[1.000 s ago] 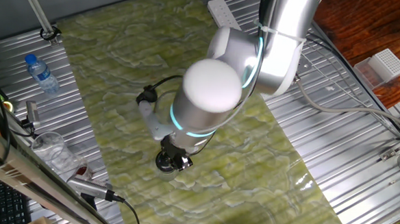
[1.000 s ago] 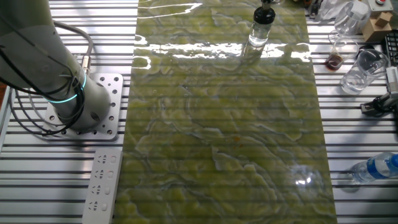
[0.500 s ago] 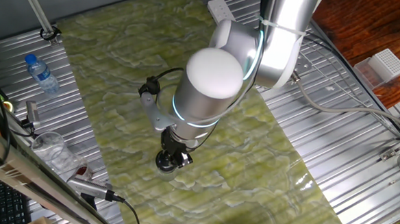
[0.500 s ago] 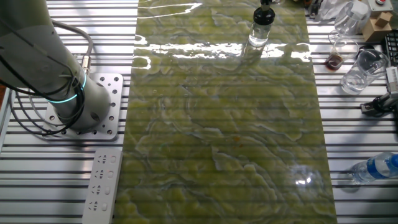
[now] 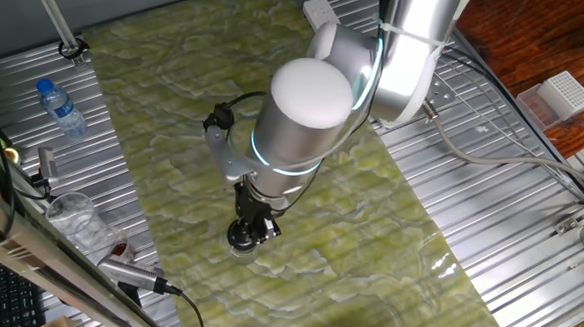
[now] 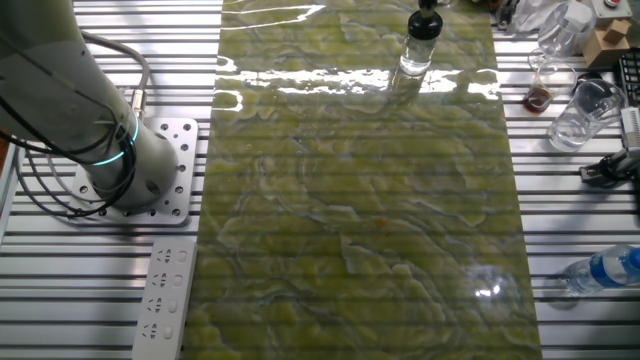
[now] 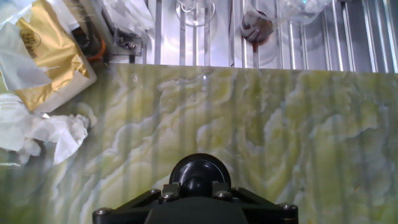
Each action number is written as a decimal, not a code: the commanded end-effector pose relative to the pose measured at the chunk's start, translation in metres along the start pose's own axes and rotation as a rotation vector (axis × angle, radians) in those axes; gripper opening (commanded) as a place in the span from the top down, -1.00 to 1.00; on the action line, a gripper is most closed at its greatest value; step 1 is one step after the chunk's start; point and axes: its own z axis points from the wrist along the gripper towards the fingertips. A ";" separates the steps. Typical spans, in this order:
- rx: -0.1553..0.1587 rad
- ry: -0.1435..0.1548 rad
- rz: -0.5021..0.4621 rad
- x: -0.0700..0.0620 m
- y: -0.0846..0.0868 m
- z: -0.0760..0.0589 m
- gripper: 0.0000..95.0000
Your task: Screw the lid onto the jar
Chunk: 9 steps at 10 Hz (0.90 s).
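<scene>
The jar (image 6: 415, 60), small with a pale see-through body, stands upright on the green marbled mat (image 6: 360, 200) near its far edge. The black lid (image 6: 424, 24) sits on top of it. From the hand view I look straight down on the round black lid (image 7: 200, 169) with its glossy centre. My gripper (image 7: 194, 188) is directly over it, its fingers (image 7: 171, 188) pressed in on either side, shut on the lid. In one fixed view the gripper (image 5: 249, 230) comes down on the jar (image 5: 239, 240) under the big wrist, which leaves most of the lid in view.
A blue-capped water bottle (image 5: 62, 109), a clear cup (image 5: 74, 217) and a small glass with dark residue (image 7: 256, 28) stand on the metal slats beside the mat. Crumpled tissue (image 7: 46, 127) and a gold packet (image 7: 40, 53) lie at the mat's corner. A power strip (image 6: 165, 295) lies near the arm's base.
The wrist has turned about its axis over the jar, its cable connector swinging round. The jar and lid stay in the same spot.
</scene>
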 end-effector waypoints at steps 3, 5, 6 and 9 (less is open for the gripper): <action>-0.001 0.043 0.030 0.000 0.001 0.000 1.00; -0.006 0.042 0.037 0.000 0.000 0.000 1.00; -0.020 0.035 0.050 0.000 0.000 0.000 1.00; -0.030 0.023 0.062 -0.001 -0.002 -0.001 1.00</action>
